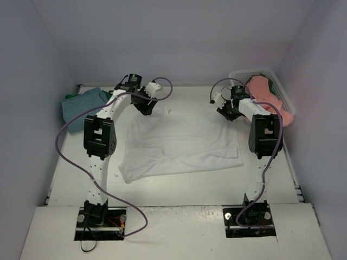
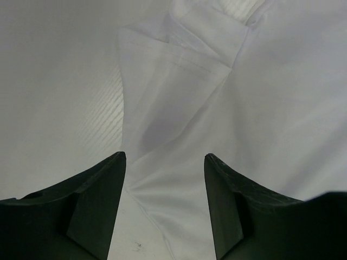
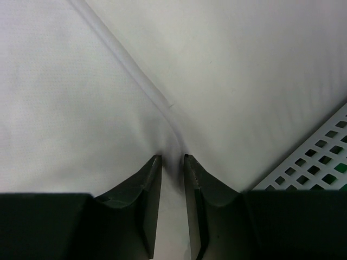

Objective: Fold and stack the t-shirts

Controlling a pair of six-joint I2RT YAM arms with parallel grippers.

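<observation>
Beside the basket (image 1: 261, 70), the white t-shirt (image 1: 179, 143) is lying spread. The right gripper (image 3: 172, 157) is straddling its basket-side hem, nearly closed, grip unclear, while the left gripper (image 2: 165, 156) is hovering open over the sleeve farthest from the basket, probably readying a fold.

Shirts lay in three places: one white shirt (image 1: 179, 143), one salmon heap (image 1: 264, 95), and one teal pile (image 1: 84, 102) whose count could not be told. There were one basket (image 1: 255, 72), one table (image 1: 179, 189) and two arms, a left arm (image 1: 100, 135) and a right arm (image 1: 264, 132).
</observation>
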